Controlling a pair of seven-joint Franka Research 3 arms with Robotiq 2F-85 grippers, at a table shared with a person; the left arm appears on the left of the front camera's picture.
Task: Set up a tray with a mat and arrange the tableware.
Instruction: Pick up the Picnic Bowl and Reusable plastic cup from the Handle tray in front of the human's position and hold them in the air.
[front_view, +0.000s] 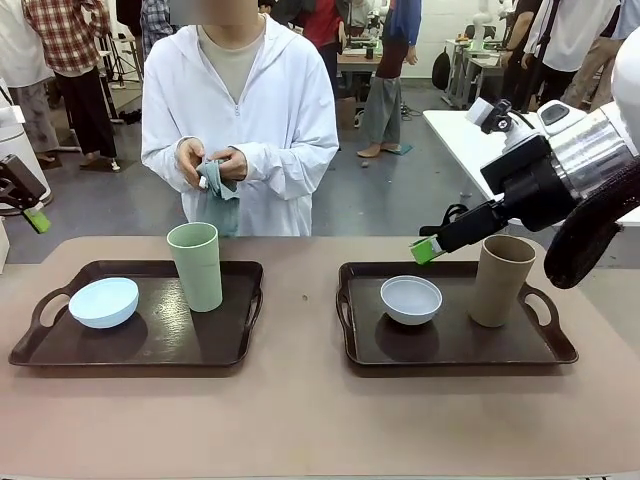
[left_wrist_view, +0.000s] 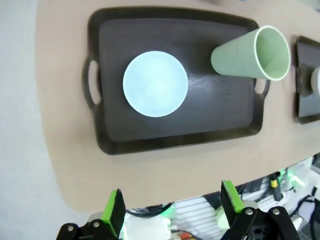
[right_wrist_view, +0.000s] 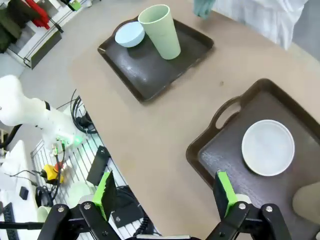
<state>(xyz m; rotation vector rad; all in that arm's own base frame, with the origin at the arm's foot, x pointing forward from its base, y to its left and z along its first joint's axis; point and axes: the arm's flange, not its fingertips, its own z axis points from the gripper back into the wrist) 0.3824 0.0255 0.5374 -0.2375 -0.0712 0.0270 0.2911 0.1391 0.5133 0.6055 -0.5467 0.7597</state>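
Note:
Two dark brown trays lie side by side on the table. The left tray holds a pale blue bowl and a light green tumbler. On the right tray stand a greyish white bowl and a tan tumbler. At the far side, the person's hands hold a folded teal mat. My right gripper hovers open above the right tray's far edge. My left gripper hangs open high beyond the table's left end. The left wrist view looks down on the blue bowl and green tumbler.
Bare tan tabletop runs between the trays and along the front edge. In the right wrist view the white bowl lies ahead of my open right gripper. Cables and a rack sit below the table edge.

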